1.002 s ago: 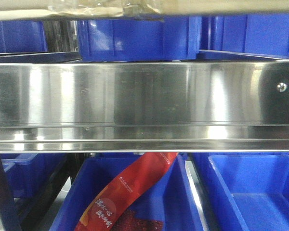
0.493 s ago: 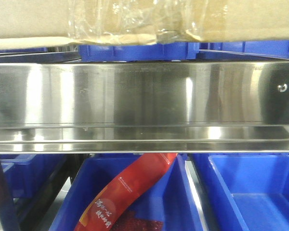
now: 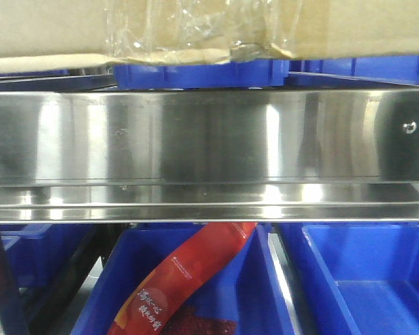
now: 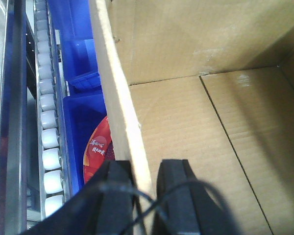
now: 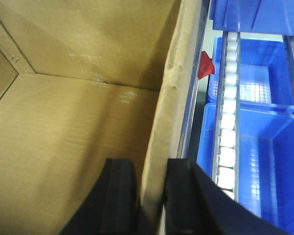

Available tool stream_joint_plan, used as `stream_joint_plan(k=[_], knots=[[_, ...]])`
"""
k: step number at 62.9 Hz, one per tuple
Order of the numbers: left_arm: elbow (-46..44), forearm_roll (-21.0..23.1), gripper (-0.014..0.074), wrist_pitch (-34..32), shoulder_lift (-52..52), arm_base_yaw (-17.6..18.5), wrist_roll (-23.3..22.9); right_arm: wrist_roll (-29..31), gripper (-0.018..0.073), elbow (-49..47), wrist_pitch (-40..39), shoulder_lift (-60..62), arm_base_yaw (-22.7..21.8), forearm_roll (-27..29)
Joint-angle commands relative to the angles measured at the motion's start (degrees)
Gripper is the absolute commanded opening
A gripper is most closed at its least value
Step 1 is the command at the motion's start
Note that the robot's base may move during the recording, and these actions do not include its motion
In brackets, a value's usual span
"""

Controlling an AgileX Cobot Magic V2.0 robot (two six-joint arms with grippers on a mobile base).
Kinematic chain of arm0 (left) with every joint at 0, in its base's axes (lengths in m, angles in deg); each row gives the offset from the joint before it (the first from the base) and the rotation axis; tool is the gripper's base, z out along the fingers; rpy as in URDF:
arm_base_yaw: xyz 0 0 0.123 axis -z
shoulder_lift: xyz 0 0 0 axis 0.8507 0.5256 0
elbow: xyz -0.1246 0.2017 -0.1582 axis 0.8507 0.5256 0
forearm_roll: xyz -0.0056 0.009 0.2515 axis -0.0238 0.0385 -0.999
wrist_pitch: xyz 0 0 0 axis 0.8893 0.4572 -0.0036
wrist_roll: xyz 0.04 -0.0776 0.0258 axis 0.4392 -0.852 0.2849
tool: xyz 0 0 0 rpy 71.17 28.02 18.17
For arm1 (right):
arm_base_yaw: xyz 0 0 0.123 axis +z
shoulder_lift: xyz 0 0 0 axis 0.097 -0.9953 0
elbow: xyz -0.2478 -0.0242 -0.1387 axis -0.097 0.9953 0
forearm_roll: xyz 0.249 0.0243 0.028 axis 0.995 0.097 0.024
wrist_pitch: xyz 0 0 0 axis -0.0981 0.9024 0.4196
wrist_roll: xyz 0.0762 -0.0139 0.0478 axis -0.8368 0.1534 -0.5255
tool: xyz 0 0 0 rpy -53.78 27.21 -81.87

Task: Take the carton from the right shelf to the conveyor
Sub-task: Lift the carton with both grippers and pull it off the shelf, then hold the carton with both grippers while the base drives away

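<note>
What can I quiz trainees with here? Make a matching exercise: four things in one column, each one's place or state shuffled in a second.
Things:
1. carton
2. left gripper
3. red packet
4. rivet

Places or states:
A. lying in a blue bin under the shelf rail
B. at the rail's right end
C. above the rail, crinkled tape on its lower edge
D. pads on either side of the carton's wall

Pairs: 1-C, 2-D, 3-A, 4-B.
</note>
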Motion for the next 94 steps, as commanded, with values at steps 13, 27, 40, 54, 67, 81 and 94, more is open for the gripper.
stream_joint_plan(k=[13,27,40,54,67,81,94], knots=[[-0.22,-2.23,-0.0008,-0.65,-0.87,0.09,0.37,1.48,-0.0068,-0.18,-2.32,1.06,-0.25,-2.15],[-0.22,-2.23,-0.0008,-0.65,-0.87,0.09,0.37,1.48,-0.0068,-0.18,-2.57,1.06,-0.25,-2.15],[-0.22,-2.2,-0.0008,-0.65,-0.87,0.09,0.37,1.48,-0.0068,-0.18,-2.57,1.06,-0.25,-2.15],[-0.22,-2.2,-0.0008,-0.65,-0.87,0.09,0.37,1.48,-0.0068,-0.18,-2.57,1.06,-0.25,-2.15],[-0.22,-2.2,-0.0008,-0.65,-0.87,0.09,0.37,1.48,-0.0068,-0.18,-2.57,1.06,-0.25,-2.15],[-0.22,-2.2,-0.0008,-0.65,-0.87,0.09,0.37,1.48,-0.0068,-0.18,-2.57,1.06,-0.25,-2.15],[-0.22,-2.2,-0.0008,-0.65,-0.87,0.09,0.37,1.48,-0.0068,-0.18,-2.57,1.06,-0.25,-2.15]])
